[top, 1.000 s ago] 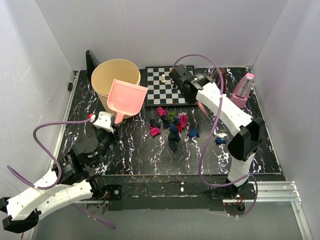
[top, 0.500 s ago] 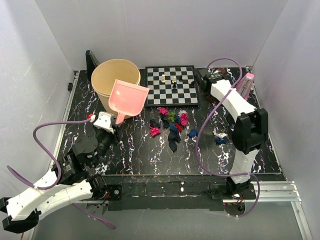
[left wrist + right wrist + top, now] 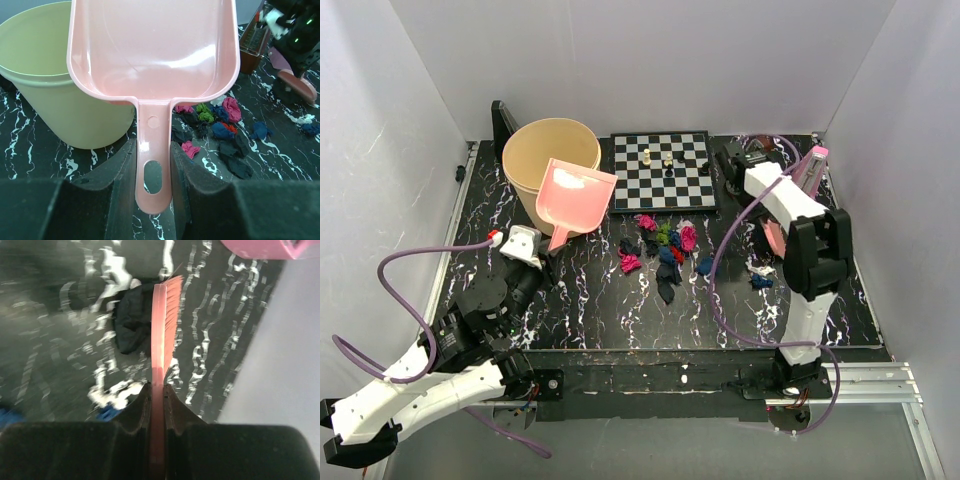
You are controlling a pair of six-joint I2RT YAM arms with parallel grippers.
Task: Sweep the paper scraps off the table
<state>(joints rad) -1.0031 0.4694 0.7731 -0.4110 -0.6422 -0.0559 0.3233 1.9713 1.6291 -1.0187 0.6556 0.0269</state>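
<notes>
The paper scraps [image 3: 665,250] lie in a loose cluster mid-table on the black marbled table [image 3: 600,300], below the chessboard; they also show in the left wrist view [image 3: 215,125]. A white and a blue scrap [image 3: 760,274] lie apart to the right. My left gripper [image 3: 153,150] is shut on the handle of a pink dustpan [image 3: 575,198], held left of the cluster beside the bucket. My right gripper [image 3: 157,387] is shut on a pink brush [image 3: 165,320], bristles low over the table by a black scrap [image 3: 131,325], right of the cluster [image 3: 773,238].
A beige bucket [image 3: 550,160] stands at the back left. A chessboard [image 3: 665,170] with a few pieces lies at the back middle. A pink metronome [image 3: 808,175] stands at the back right, close to the right arm. White walls enclose the table.
My right arm has swung from over the chessboard to the right side and brought the brush down near the white and blue scraps. The left arm has stayed in place with the dustpan.
</notes>
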